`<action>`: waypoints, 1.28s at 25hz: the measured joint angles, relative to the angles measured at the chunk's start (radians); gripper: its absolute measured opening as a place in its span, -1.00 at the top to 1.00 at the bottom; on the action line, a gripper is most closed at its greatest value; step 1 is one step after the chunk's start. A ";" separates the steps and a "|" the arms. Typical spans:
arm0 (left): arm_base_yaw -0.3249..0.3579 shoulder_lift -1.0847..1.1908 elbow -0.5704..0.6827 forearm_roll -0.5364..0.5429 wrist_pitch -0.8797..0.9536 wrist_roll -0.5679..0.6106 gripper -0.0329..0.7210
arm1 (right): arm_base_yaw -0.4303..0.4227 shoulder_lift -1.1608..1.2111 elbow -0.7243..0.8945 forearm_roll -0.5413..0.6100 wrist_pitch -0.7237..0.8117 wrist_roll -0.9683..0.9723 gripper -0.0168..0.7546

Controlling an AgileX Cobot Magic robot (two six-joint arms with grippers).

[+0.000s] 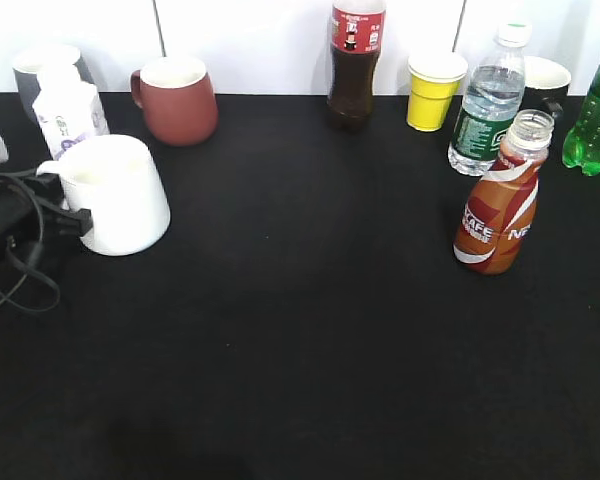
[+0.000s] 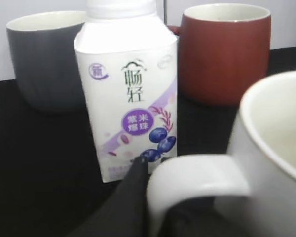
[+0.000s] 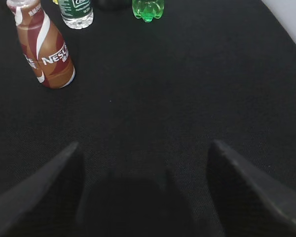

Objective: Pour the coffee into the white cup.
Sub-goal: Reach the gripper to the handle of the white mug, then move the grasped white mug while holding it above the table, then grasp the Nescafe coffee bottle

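The white cup (image 1: pixel 120 195) stands upright at the left of the black table. My left gripper (image 1: pixel 68 218) is shut on its loop handle. In the left wrist view the handle (image 2: pixel 197 175) sits between the jaws (image 2: pixel 160 195), with one dark finger to its left and the other mostly hidden behind it. The coffee bottle (image 1: pixel 500 205) stands upright at the right, its clear neck on top. In the right wrist view it (image 3: pixel 44 49) is far ahead to the left of my right gripper (image 3: pixel 144 144), which is open and empty above the table. The right gripper is outside the exterior view.
Along the back stand a grey mug (image 1: pixel 40 68), a white yoghurt carton (image 1: pixel 68 110), a brownish-red mug (image 1: pixel 178 100), a cola bottle (image 1: pixel 354 65), a yellow paper cup (image 1: pixel 432 90), a water bottle (image 1: pixel 488 105), a dark mug (image 1: pixel 548 85) and a green bottle (image 1: pixel 598 110).
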 joint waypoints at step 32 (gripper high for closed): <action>-0.157 -0.263 -0.070 0.366 0.156 -0.135 0.82 | 0.000 0.732 0.283 0.012 -1.363 -0.077 -0.56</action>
